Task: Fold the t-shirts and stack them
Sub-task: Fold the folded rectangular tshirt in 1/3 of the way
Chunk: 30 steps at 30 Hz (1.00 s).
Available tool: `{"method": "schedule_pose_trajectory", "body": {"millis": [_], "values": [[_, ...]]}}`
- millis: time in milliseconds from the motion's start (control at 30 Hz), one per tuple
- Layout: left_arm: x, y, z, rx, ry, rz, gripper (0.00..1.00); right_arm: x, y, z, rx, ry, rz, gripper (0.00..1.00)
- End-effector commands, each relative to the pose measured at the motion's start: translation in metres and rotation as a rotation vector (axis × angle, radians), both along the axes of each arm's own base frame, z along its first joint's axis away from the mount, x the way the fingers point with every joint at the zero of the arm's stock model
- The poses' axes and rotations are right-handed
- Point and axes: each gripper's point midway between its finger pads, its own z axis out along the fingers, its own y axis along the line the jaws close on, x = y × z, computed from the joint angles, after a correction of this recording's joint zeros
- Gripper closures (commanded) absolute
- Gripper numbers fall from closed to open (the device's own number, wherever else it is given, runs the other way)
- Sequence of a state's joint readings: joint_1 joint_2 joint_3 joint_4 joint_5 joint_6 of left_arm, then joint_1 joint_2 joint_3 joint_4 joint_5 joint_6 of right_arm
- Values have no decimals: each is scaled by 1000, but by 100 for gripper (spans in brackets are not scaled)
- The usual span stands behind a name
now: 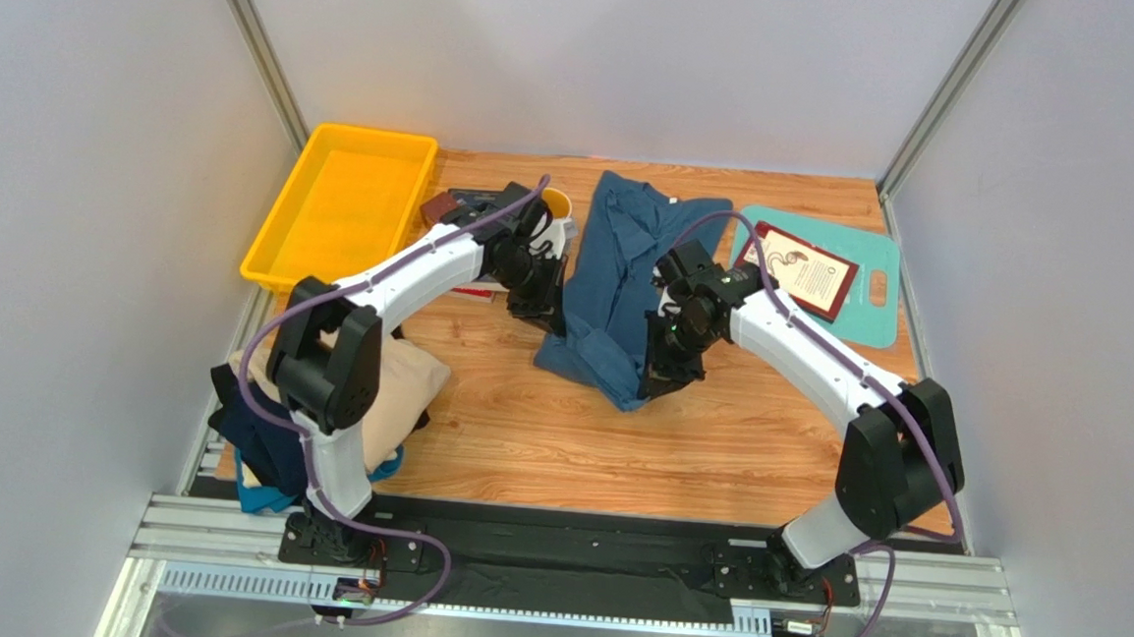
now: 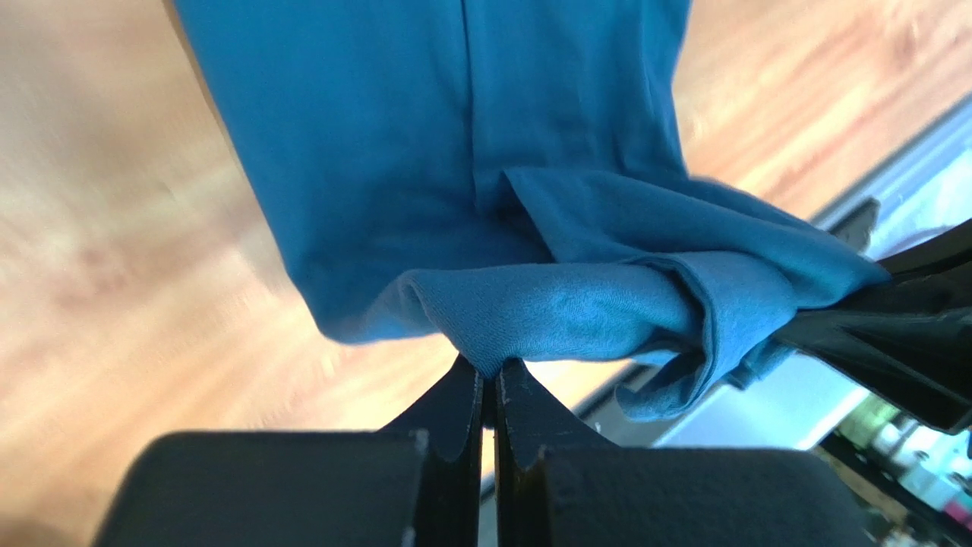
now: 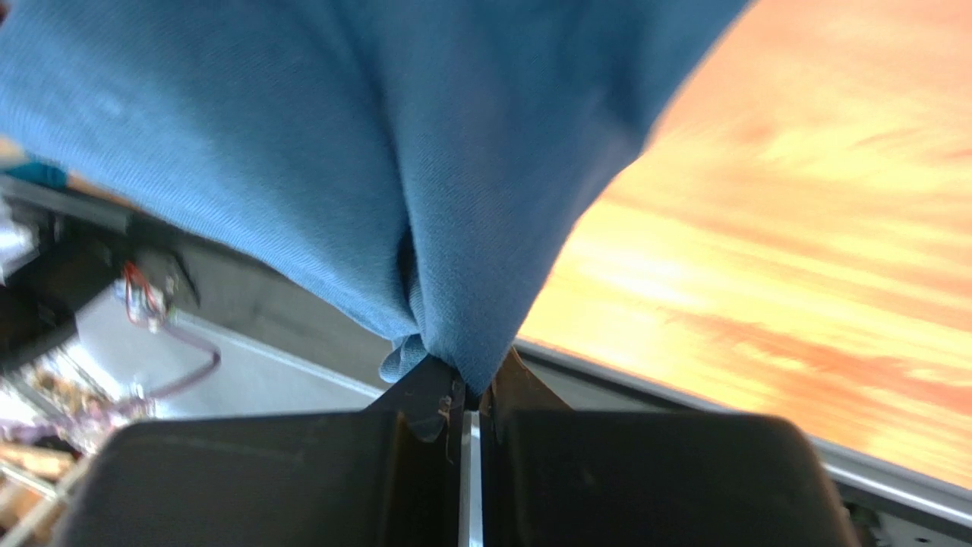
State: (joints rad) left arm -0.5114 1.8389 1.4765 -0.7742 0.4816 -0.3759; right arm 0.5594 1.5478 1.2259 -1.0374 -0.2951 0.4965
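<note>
At the near-left corner of the table point(image 1: 551, 436) three shirts lie heaped: the beige t-shirt point(image 1: 395, 382) on top, the dark navy t-shirt point(image 1: 245, 432) and light blue t-shirt point(image 1: 263, 500) beneath. Mid-table the fourth, the teal-blue t-shirt point(image 1: 614, 263), runs lengthwise near to far, its near end bunched. The left gripper point(image 1: 538, 285) pinches a fold on its left and the right gripper point(image 1: 668, 347) pinches its right. Beyond are one yellow bin point(image 1: 275, 234) and one teal cutting board point(image 1: 872, 315) bearing a card point(image 1: 802, 271).
</note>
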Motion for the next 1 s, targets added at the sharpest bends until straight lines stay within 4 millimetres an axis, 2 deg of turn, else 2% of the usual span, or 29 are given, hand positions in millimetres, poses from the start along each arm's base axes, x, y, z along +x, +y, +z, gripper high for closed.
{"method": "schedule_pose_trajectory", "body": {"millis": [0,33,67,133,200,233,300,333,367,533,733,767,933,967], "values": [[39,-6,0,46,-115,-7,100,46,-23,1,-73,-82,-54,100],[47,-9,5,44,-139,-9,100,54,-27,0,-86,-90,-66,100],[52,-10,-4,57,-133,-13,100,63,-33,-2,-100,-94,-89,100],[65,-13,0,68,-166,-19,100,80,-36,-5,-109,-102,-95,100],[74,-15,-11,93,-164,-26,100,96,-40,-8,-131,-93,-106,100],[80,-17,-6,91,-179,-24,100,102,-42,-9,-136,-97,-102,100],[86,-19,-14,104,-180,-30,100,112,-46,-17,-160,-88,-103,99],[92,-20,-11,104,-192,-29,100,122,-44,-12,-156,-111,-103,99],[94,-21,-17,115,-187,-31,100,125,-47,-18,-168,-94,-102,99],[104,-23,-22,130,-198,-37,100,151,-48,-16,-167,-115,-128,98],[114,-28,-28,128,-201,-35,100,168,-50,-20,-176,-120,-146,98],[114,-30,-35,126,-186,-39,100,171,-51,-23,-183,-116,-151,98],[130,-40,-34,104,-216,-31,100,178,-54,-30,-195,-103,-167,98],[132,-41,-39,107,-212,-33,100,178,-55,-35,-202,-94,-168,98]]}}
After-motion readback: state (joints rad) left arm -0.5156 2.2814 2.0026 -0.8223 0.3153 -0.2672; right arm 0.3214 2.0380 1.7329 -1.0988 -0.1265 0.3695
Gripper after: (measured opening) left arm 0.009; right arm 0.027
